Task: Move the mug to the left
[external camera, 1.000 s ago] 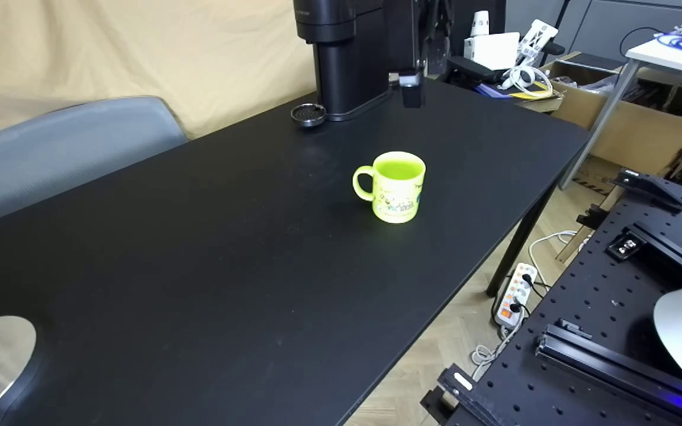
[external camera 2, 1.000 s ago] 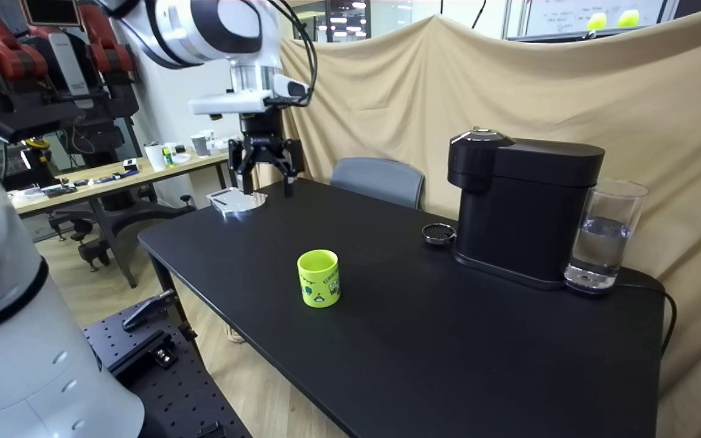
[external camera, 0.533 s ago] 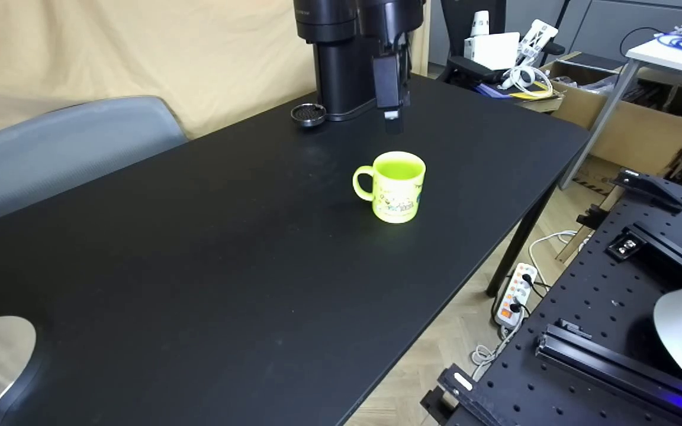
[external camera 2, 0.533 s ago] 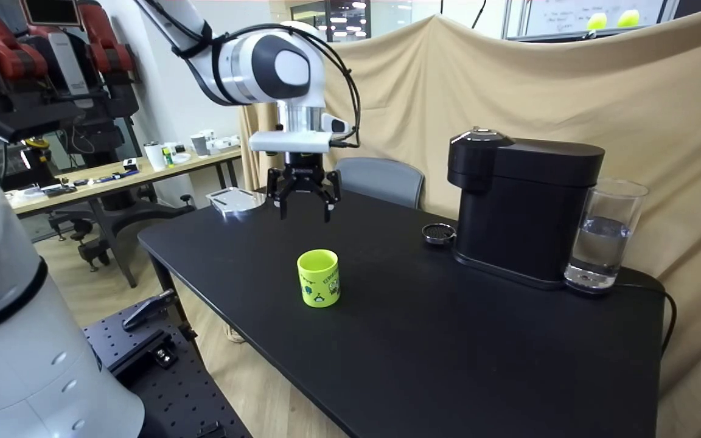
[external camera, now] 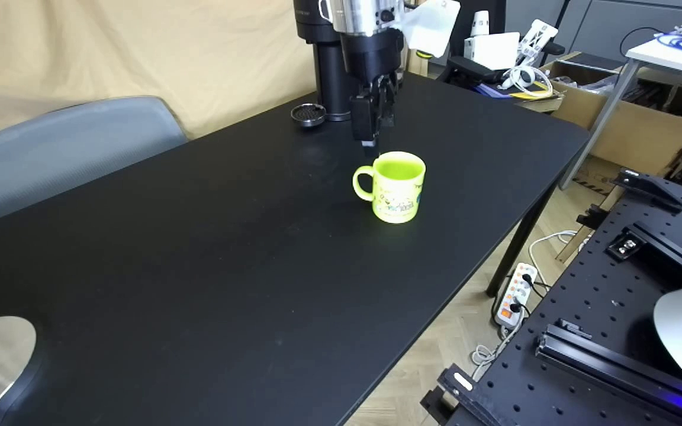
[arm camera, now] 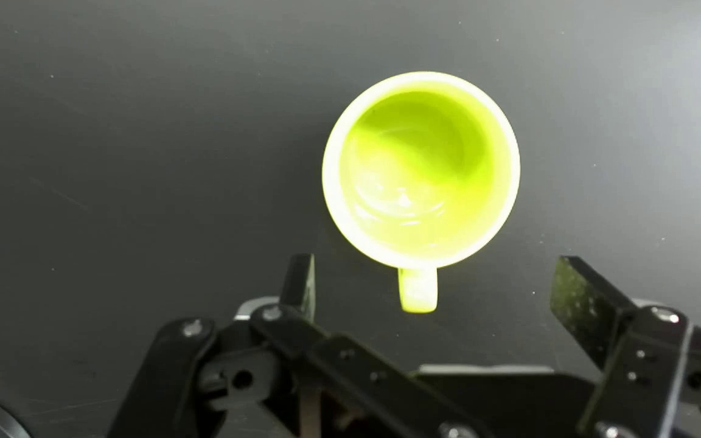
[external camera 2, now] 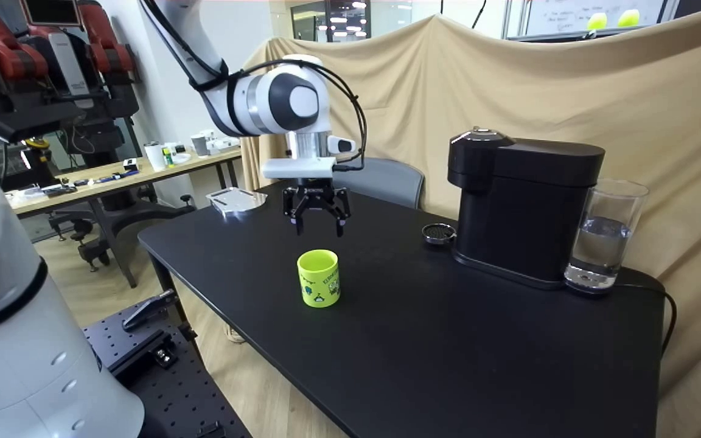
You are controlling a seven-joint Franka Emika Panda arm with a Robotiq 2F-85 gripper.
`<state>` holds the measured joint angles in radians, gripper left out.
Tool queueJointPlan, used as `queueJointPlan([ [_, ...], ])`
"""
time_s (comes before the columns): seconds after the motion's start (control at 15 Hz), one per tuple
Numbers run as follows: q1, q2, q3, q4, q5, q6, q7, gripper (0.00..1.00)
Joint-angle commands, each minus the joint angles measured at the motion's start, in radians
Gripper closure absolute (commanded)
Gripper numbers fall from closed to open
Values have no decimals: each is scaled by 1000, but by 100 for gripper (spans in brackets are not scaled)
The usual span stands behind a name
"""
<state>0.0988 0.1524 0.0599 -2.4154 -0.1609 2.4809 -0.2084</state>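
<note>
The lime-green mug [external camera: 397,198] stands upright on the black table, and it also shows in an exterior view [external camera 2: 319,283]. In the wrist view I look down into the mug [arm camera: 420,164], which looks empty; its handle points down the picture, between my fingers. My gripper [external camera 2: 319,230] is open and empty, pointing down, above the table and on the handle side of the mug. It also shows in an exterior view [external camera: 370,148] and in the wrist view [arm camera: 434,283], with its fingers spread wider than the mug and apart from it.
A black coffee machine [external camera 2: 527,213] stands on the black table [external camera: 199,266], with a round metal grate [external camera 2: 439,234] and a glass water container [external camera 2: 603,243] beside it. A shiny metal plate [external camera 2: 236,199] lies at the table's other end. A grey chair [external camera: 74,154] stands behind.
My gripper has come across the table and down toward the mug, mostly in the first half second. Its fingers stay open. The mug has not moved.
</note>
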Motion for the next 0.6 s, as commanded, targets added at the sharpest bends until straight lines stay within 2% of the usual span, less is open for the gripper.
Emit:
queueJointPlan([
  [0.0,16,-12,2,-53,-52,44,153,0],
  [0.07,17,-25,9,-52,-28,8,162,0],
  [0.13,1,5,9,-29,-22,23,90,0],
  [0.33,7,0,15,-37,-21,18,116,0],
  [0.53,20,-43,18,-94,-79,95,128,0],
])
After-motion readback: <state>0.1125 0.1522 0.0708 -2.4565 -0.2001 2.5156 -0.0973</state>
